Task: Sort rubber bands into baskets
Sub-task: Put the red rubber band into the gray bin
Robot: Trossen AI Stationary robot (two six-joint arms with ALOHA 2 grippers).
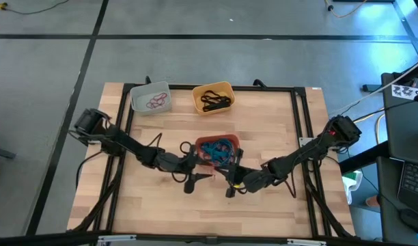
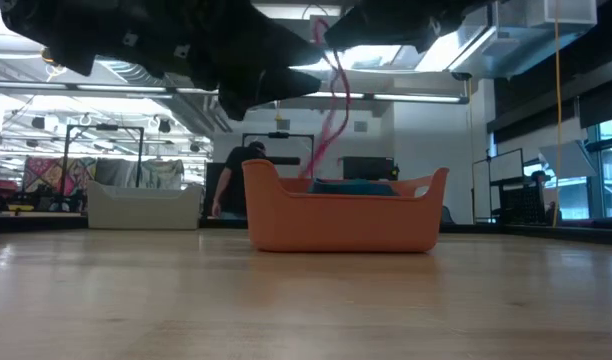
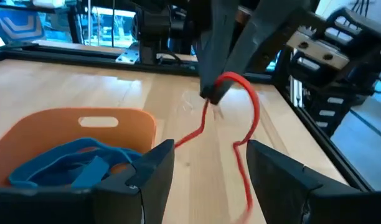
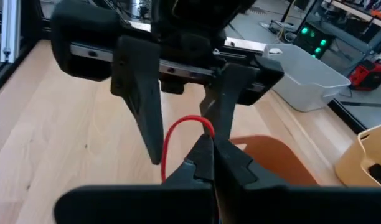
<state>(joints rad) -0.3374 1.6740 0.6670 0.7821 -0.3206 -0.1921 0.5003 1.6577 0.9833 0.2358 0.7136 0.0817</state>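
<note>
Right gripper [image 4: 210, 144]: my fingers are pressed tight on a red band [image 4: 178, 127]. I hold it up in the air so it hangs free and does not catch on anything.

Red band: it hangs just by the red basket [image 1: 216, 151], near the middle of the table [image 1: 277, 123]. In the low view it shows as a thin pink loop [image 2: 331, 110] above that basket.

Left gripper [image 3: 209, 168]: my fingers are part open, one on each side of the hanging band. I think this is a hand-over, so my other arm can take it. My fingers are not touching the band yet.

Red basket: it has a pile of blue bands [image 3: 72, 165] in it. A red band does not belong with them, I think, so it is held outside.

White basket [image 1: 151, 98]: it sits at the far left of the table with some red bands [image 1: 156, 102] inside. I guess this is where the red band should go. My left arm is on that side.

Yellow basket [image 1: 213, 98]: it sits beside the white one and holds black bands [image 1: 214, 101].

Care: the band is thin and floppy. If I let go too soon, it may drop.
</note>
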